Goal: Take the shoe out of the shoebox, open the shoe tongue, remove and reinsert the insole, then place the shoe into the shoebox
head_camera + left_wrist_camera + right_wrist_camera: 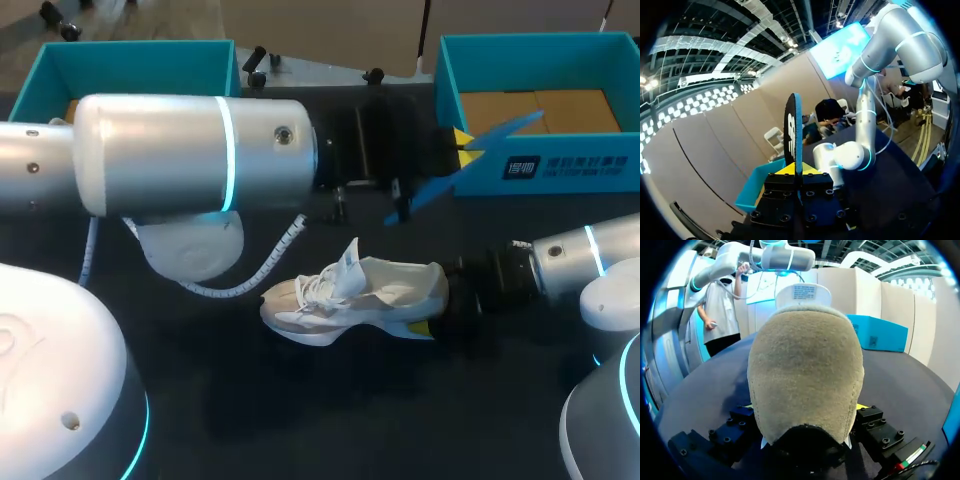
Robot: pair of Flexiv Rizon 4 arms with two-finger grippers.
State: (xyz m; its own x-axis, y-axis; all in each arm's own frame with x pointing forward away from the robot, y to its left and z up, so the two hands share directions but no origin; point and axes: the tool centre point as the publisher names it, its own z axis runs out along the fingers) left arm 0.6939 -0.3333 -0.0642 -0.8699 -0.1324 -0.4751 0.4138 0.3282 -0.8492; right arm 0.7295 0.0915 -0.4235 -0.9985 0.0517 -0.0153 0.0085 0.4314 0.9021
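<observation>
A white shoe (365,293) stands on its sole on the dark table, its tongue standing up. My right gripper (437,306) is shut on the shoe's heel, one finger on each side. In the right wrist view the beige heel (805,375) fills the space between the fingers. My left gripper (461,139) is raised above the table, in front of the right-hand teal shoebox (540,168). It is shut on a blue insole (500,133), which hangs slanting in the air. In the left wrist view the insole (796,132) stands edge-on, clamped between the yellow tips.
A second teal box (130,58) stands at the back left. My left arm's thick silver link (190,155) spans the table's middle above the shoe. A coiled cable (255,270) hangs beneath that arm.
</observation>
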